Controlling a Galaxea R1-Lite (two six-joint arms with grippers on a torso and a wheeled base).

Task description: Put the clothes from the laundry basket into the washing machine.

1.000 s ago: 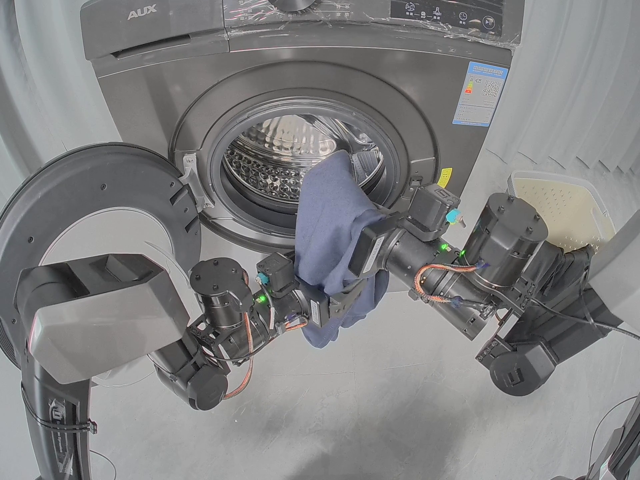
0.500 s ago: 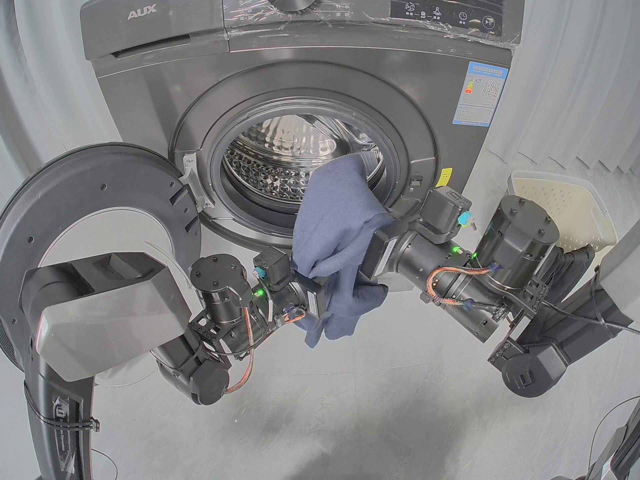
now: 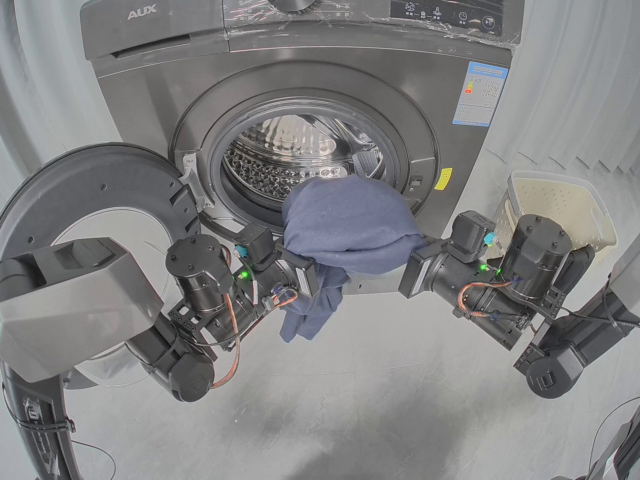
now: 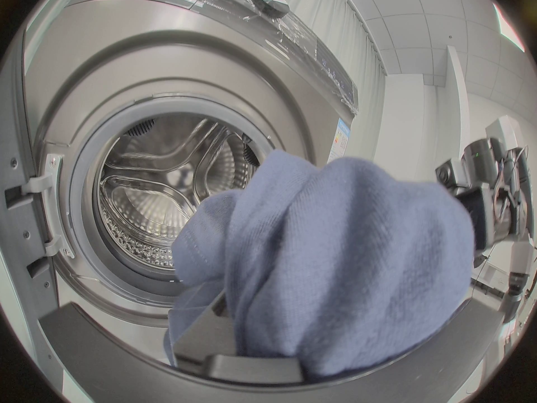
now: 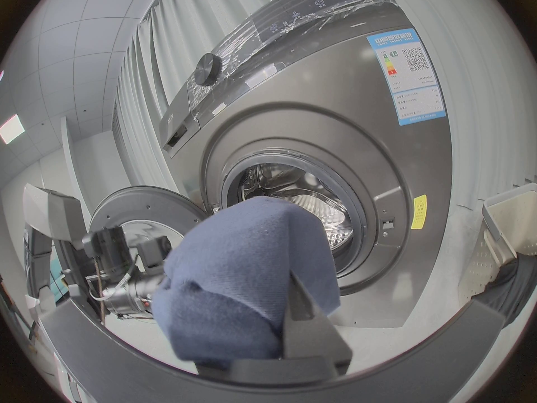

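Two end effectors, one blue garment (image 3: 347, 225) slung between them, right at the mouth of the washing machine (image 3: 167, 101). The left end effector (image 4: 251, 326) is clamped on one end of the cloth. Fabric is heaped over it, so just one grey finger (image 4: 198, 334) peeks out from under the folds. A loose tail of the garment hangs straight down below it toward the floor (image 3: 400, 395). The right end effector (image 5: 263, 320) has the other end bunched tight against its dark finger (image 5: 305, 320), closed on the cloth. Between the two, the garment arches up in a rounded hump, higher than both end effectors. From the head view its top overlaps the lower part of the round opening, though whether it touches the rim I cannot tell. Just beyond and above both end effectors sits the shiny steel drum (image 3: 287, 148). Out past the left end effector, on its outer side, the round door (image 3: 100, 195) stands swung wide open. Out past the right end effector, behind its arm, the cream laundry basket (image 3: 567, 208) sits on the floor beside the machine, well apart from the garment.
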